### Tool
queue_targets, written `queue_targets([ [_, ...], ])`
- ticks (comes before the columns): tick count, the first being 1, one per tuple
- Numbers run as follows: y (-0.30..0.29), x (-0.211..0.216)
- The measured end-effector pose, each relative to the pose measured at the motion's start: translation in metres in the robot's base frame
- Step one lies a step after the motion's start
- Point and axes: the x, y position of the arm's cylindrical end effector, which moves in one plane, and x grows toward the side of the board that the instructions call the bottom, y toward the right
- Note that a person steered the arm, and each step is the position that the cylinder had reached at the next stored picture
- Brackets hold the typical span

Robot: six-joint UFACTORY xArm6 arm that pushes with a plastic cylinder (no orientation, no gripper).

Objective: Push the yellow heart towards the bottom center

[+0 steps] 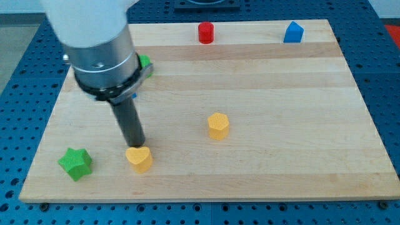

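The yellow heart (139, 158) lies near the board's bottom edge, left of centre. My tip (135, 147) stands at the heart's upper side, touching or almost touching it. The dark rod rises from there up to the arm's grey body at the view's top left. A yellow hexagon block (218, 125) sits to the right of the heart, near the board's middle.
A green star (75, 163) lies at the bottom left, left of the heart. A green block (145, 62) is partly hidden behind the arm. A red cylinder (205, 32) and a blue block (292, 32) stand along the top edge of the wooden board (300, 150).
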Motion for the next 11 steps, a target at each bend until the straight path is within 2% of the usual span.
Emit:
queue_targets([
  [1,-0.016,0.016],
  [2,-0.015,0.017],
  [4,0.001,0.051],
  [5,0.009,0.051],
  [8,0.081,0.036],
  [11,0.098,0.062],
])
